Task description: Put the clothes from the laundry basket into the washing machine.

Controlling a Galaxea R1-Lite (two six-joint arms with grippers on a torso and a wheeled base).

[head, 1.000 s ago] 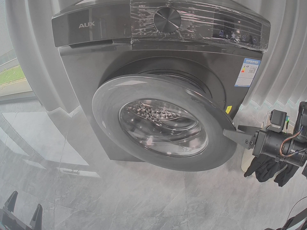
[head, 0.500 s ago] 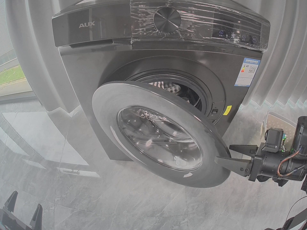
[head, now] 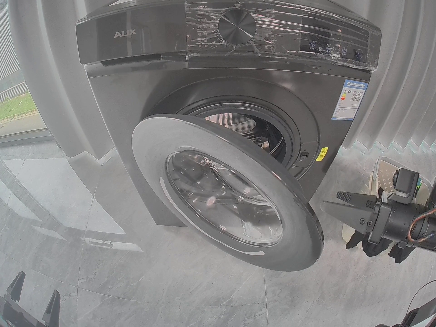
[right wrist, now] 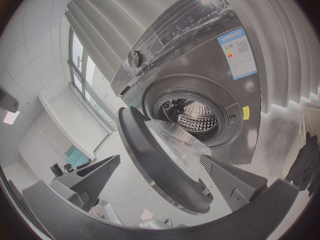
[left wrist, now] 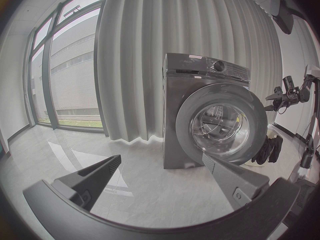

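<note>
The dark grey washing machine (head: 136,96) stands ahead with its round door (head: 227,191) swung partly open, so the steel drum (right wrist: 195,117) shows behind it. My right gripper (head: 331,200) hangs open just right of the door's rim, holding nothing. Behind it, the white laundry basket (head: 386,173) sits on the floor with dark clothes (head: 377,246) draped over its edge; these clothes (left wrist: 268,149) also show in the left wrist view. My left gripper (head: 35,288) is low at the near left, open and empty.
Pale pleated curtains (head: 408,69) hang behind and beside the machine. A large window (left wrist: 66,67) is off to the left. The grey tiled floor (head: 136,269) in front of the machine is bare.
The door has swung further open, uncovering the drum. My right gripper came off the door's rim and drew back to the right. The left gripper stayed put.
</note>
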